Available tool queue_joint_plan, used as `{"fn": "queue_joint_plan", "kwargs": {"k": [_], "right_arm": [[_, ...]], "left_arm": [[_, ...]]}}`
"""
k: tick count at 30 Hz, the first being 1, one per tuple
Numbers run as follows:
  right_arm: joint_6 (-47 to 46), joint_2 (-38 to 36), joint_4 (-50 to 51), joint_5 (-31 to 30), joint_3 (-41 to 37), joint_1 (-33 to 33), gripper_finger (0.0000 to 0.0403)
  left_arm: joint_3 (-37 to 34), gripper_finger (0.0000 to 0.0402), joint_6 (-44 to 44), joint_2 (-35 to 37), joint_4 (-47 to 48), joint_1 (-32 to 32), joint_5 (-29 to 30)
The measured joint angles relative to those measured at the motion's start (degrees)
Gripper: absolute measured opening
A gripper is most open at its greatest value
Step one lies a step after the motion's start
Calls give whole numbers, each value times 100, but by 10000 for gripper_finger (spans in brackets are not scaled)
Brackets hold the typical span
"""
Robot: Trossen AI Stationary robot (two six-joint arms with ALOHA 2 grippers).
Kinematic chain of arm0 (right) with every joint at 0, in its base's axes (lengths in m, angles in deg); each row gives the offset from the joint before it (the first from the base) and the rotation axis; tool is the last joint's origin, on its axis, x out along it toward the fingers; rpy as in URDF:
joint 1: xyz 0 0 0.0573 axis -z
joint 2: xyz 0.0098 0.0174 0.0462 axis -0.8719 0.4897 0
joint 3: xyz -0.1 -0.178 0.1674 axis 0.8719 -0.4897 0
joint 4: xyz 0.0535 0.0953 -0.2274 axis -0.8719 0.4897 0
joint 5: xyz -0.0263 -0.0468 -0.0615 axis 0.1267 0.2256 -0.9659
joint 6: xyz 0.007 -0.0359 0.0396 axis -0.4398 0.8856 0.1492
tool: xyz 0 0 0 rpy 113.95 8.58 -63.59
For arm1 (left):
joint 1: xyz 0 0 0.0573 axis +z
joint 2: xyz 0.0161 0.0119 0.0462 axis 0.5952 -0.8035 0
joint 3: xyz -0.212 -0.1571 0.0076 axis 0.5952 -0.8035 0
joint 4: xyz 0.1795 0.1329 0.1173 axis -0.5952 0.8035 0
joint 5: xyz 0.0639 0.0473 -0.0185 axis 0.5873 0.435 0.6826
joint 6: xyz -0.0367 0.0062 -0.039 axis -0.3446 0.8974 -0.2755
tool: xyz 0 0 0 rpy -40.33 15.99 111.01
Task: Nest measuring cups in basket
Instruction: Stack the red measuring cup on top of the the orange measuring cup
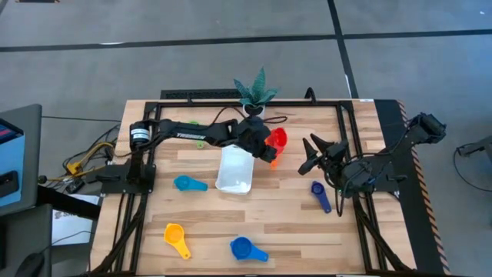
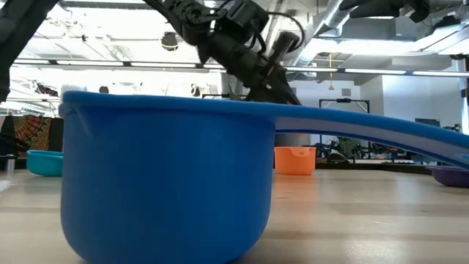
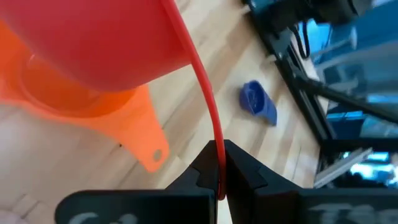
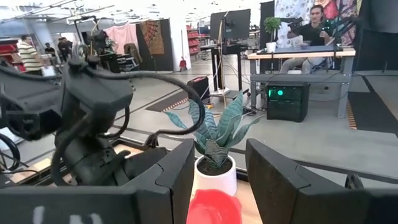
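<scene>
Left gripper (image 3: 219, 163) is clamped on the thin handle of the red cup (image 1: 277, 139), pinching it edge-on between both fingers; I read this as a firm grip. In the high view it holds the red cup in the air just right of the basket (image 1: 236, 171), directly above the orange cup (image 3: 93, 109), which sits on the table underneath. From the left wrist view the red bowl appears just above the orange one; I cannot tell whether they touch.

Right gripper (image 1: 310, 156) waits right of centre with its fingers spread and nothing between them, pointed toward the red cup and the plant pot (image 4: 215, 176) at the far edge.

Progress, as I judge it: barely begun. The basket looks empty in the high view. Cups lying loose on the table:
- light blue cup (image 1: 188, 183), just left of the basket
- navy cup (image 1: 320, 195), near the right arm
- yellow cup (image 1: 176, 238), near edge, left
- blue cup (image 1: 246, 248), near edge, centre, filling the low view
- a small green cup (image 1: 197, 141), partly hidden by the left arm, far side

Remaining: all seven cups have to be stacked by size and end up inside the basket. Red over orange may be the first nesting step, but it is not yet seated.
</scene>
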Motion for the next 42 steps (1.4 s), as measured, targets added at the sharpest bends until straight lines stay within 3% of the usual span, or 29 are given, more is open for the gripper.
{"fn": "queue_joint_plan", "kwargs": {"k": [5, 12, 16, 25, 42], "right_arm": [[0, 0, 27, 0, 0, 0, 171], [0, 0, 27, 0, 0, 0, 168], [-2, 0, 25, 0, 1, 0, 166], [-2, 0, 61, 0, 4, -41, 173], [-17, 0, 111, 0, 4, -116, 180]], "left_arm": [[509, 0, 714, -1, 1188, -21, 475], [916, 0, 1106, 2, 1975, 9, 794], [939, 0, 1077, -96, 1920, 9, 788], [1268, 0, 843, -770, 1822, -52, 1], [1519, 0, 951, -755, 2026, -47, 161]]}}
